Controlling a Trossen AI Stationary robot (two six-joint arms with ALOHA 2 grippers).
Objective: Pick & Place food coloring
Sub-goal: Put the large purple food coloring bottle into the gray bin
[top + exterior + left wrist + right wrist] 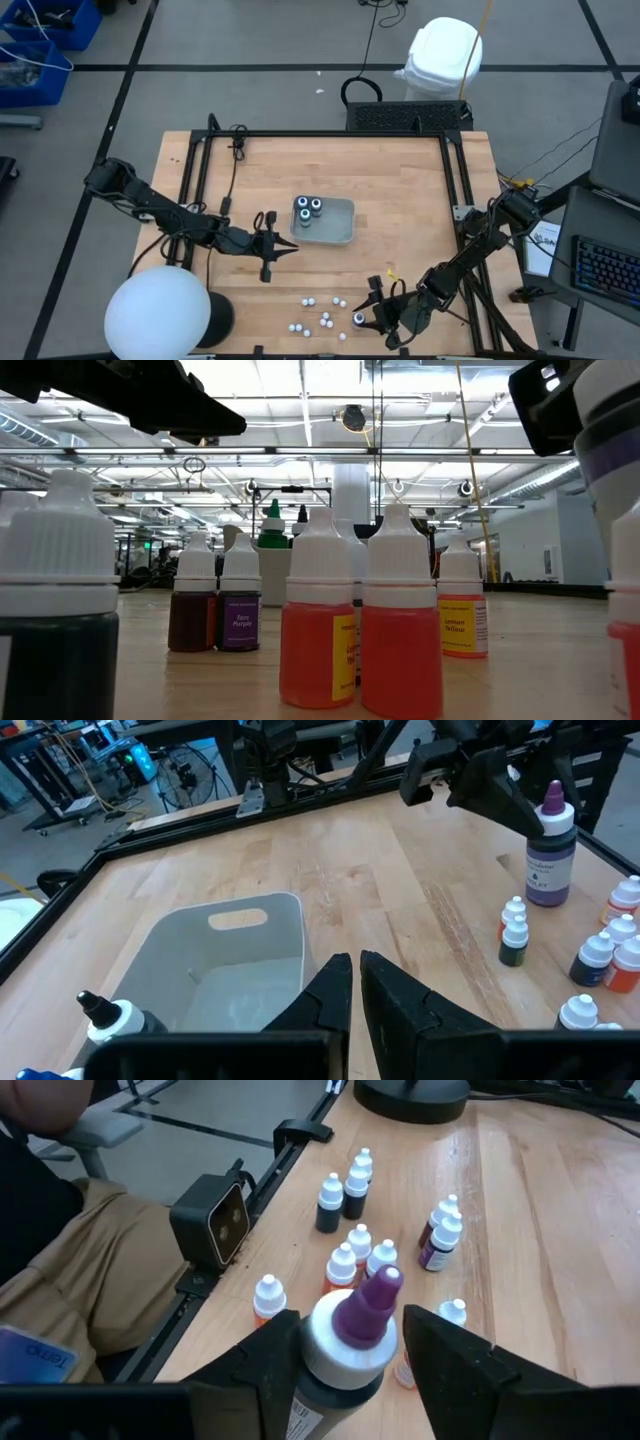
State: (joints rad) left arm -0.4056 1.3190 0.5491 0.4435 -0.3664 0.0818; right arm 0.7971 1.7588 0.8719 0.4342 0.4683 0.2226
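Several small white-capped food coloring bottles (pixel 320 315) stand upright on the wooden table near its near edge; they also show in the right wrist view (pixel 345 1190) and the low view (pixel 318 620). My right gripper (pixel 366 318) is closing on a larger dark bottle with a purple tip (pixel 352 1330), right beside that cluster. Three dark bottles with ringed tops (pixel 308 208) stand in the grey tray (pixel 340 232) at the table's middle. My left gripper (pixel 355 988) is shut and empty, just left of the tray at its near corner. My right gripper is about to pinch the purple-tipped bottle between its two fingers (pixel 268 1365), on the dark body just under the white collar (pixel 340 1350). The fingers slant down from the table's right side. The bottle stands upright between them on the table.
A black frame rail (pixel 320 134) runs around the table. A white dome lamp (pixel 158 318) stands at the near left corner. A small black camera (pixel 213 1220) sits on the near rail, and a person's tan clothing (pixel 80 1290) shows beyond it.
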